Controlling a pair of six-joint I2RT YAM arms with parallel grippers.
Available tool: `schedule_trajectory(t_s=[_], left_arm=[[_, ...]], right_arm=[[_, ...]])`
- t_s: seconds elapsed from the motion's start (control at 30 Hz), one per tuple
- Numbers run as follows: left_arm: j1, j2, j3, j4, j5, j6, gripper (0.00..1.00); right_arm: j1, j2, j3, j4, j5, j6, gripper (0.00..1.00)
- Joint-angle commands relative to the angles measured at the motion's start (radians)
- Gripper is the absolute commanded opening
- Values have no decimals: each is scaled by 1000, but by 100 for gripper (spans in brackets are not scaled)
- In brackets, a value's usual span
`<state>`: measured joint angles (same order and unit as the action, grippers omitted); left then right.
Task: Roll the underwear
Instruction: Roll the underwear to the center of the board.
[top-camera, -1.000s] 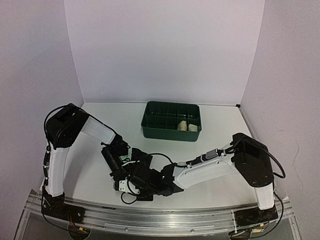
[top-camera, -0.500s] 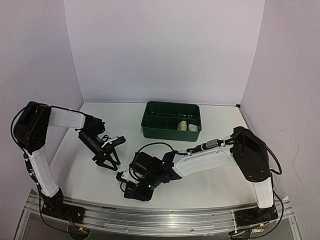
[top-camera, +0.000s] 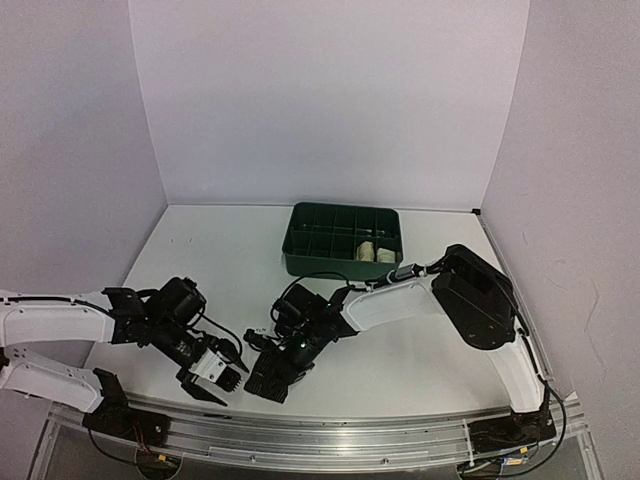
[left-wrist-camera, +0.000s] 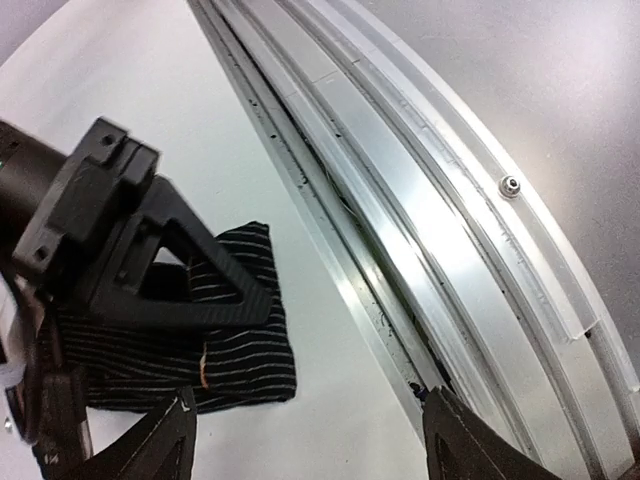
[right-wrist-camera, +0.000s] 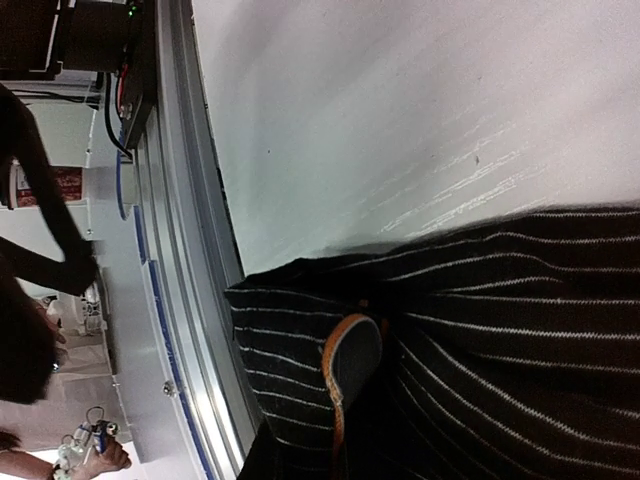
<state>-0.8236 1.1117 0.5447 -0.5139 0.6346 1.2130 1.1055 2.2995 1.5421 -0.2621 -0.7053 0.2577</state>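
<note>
The black pin-striped underwear (top-camera: 264, 386) lies at the table's front edge, beside the metal rail. My right gripper (top-camera: 274, 366) is down on it. In the right wrist view an orange-edged fingertip (right-wrist-camera: 355, 355) is pressed into the striped cloth (right-wrist-camera: 500, 330), and the right gripper (right-wrist-camera: 350, 368) is shut on a fold. My left gripper (top-camera: 214, 377) hangs just left of the cloth, its jaws wide apart. In the left wrist view the left gripper (left-wrist-camera: 315, 450) has nothing between its fingers, and the underwear (left-wrist-camera: 240, 335) lies ahead of it. Two cream rolls (top-camera: 376, 252) sit in the green tray (top-camera: 310, 245).
An aluminium rail (top-camera: 330, 432) runs along the front table edge, close to both grippers and also seen as the rail (left-wrist-camera: 430, 210) in the left wrist view. White walls enclose the back and sides. The right arm's forearm (top-camera: 385, 300) stretches from right to centre.
My left gripper has let go, opened and swung left, then moved toward the front edge. My right gripper has stayed shut on the black underwear and shifted slightly left.
</note>
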Motion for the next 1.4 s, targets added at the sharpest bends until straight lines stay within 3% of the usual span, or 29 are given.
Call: schedule_trajectory(t_s=[0.0, 0.17, 0.4, 0.67, 0.73, 0.83, 0.9, 1.17, 1.37], left_arm=[[-122, 74, -21, 235, -213, -45, 78], [-175, 235, 28, 327, -337, -120, 73], [-178, 279, -6, 350, -349, -63, 58], [-182, 318, 13, 344, -344, -42, 31], [-184, 327, 14, 339, -343, -39, 19], [-188, 319, 9, 322, -335, -23, 0], [-188, 314, 1, 313, -342, -19, 0], [-186, 277, -26, 242, -333, -57, 0], [-186, 263, -27, 252, -327, -86, 0]], right_arm=[[2, 113, -38, -103, 6, 86, 0], [-15, 112, -51, -69, -10, 115, 0], [-21, 105, -47, -50, -6, 118, 0], [-31, 87, -41, -47, 3, 119, 0], [-33, 79, -40, -48, 9, 120, 0], [-36, 64, -33, -49, 19, 126, 10], [-41, 34, -37, -49, 39, 131, 24], [-62, -266, -134, -61, 253, 191, 53], [-74, -403, -284, -71, 553, 434, 54]])
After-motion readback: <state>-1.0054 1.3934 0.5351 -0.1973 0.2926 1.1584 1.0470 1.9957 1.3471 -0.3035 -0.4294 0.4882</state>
